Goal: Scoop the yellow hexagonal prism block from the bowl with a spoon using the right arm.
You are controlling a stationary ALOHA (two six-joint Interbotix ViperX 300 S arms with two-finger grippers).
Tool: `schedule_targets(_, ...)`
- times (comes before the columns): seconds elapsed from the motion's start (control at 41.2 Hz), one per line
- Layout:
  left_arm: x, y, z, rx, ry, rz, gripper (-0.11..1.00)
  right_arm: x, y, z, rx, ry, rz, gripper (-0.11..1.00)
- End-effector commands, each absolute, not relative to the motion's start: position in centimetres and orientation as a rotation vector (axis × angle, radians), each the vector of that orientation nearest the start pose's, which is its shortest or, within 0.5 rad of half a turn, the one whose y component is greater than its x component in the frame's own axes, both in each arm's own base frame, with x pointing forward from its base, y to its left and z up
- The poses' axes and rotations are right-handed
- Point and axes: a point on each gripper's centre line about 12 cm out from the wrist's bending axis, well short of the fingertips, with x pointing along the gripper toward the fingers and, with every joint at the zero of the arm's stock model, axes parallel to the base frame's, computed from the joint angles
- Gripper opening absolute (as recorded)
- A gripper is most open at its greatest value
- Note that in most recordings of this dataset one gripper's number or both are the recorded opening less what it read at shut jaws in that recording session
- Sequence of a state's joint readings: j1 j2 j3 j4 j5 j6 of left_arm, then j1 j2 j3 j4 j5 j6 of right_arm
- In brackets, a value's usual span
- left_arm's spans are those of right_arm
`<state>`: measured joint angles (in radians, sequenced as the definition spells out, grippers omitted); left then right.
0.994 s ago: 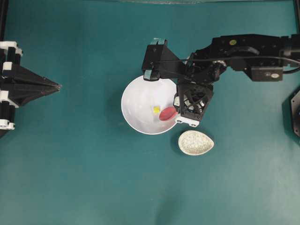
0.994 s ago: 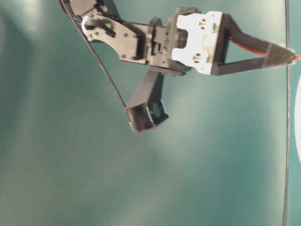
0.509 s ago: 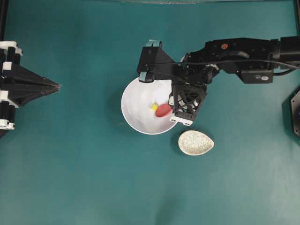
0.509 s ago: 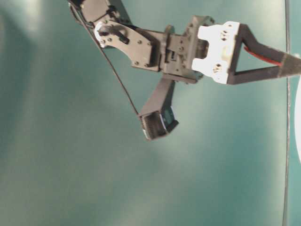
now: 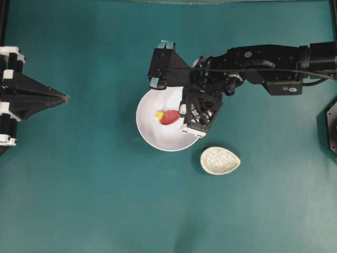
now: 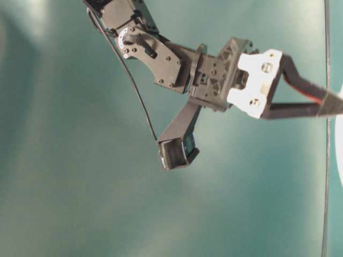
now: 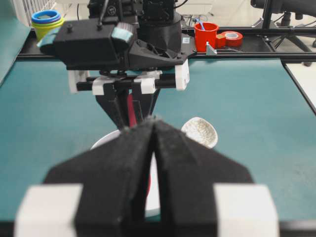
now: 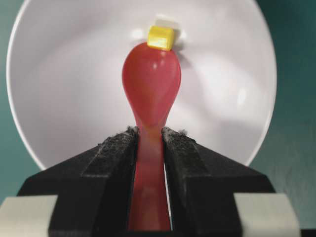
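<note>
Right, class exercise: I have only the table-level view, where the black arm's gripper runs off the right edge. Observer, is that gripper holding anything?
Observer: Yes. The right gripper is shut on the handle of the glossy pink-red soup spoon.
Operator: Where is the tiny yellow block?
Observer: The yellow hexagonal prism block lies just at the tip of the spoon's scoop, not in it, inside the large plain white bowl.
Operator: And the other arm?
Observer: The left gripper is shut, far to the left in the overhead view, well away from the bowl.
</note>
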<state>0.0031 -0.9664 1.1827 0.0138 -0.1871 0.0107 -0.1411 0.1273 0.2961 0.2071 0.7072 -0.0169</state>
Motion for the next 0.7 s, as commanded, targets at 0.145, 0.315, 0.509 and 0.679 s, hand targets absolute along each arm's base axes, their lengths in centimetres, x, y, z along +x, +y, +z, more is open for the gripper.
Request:
schedule_targets(0.145,19.91,0.05,28.64,0.029,0.011,0.001,-0.01,42.78,-4.66,19.88,0.269,1.004,-0.096,0.23)
schedule_targets(0.315,19.87,0.06,28.71,0.029,0.011,0.001,-0.01,43.18,-4.76,20.17,0.263,0.959,-0.101,0.23)
schedule_targets(0.509,19.87,0.06,28.71,0.029,0.011,0.001,-0.01,43.18,-4.43,20.09,0.259,0.960,-0.095,0.23)
schedule_targets(0.679,19.87,0.06,28.69,0.029,0.012,0.001,-0.01,43.05,-4.09,19.99,0.257,0.956,-0.090,0.23)
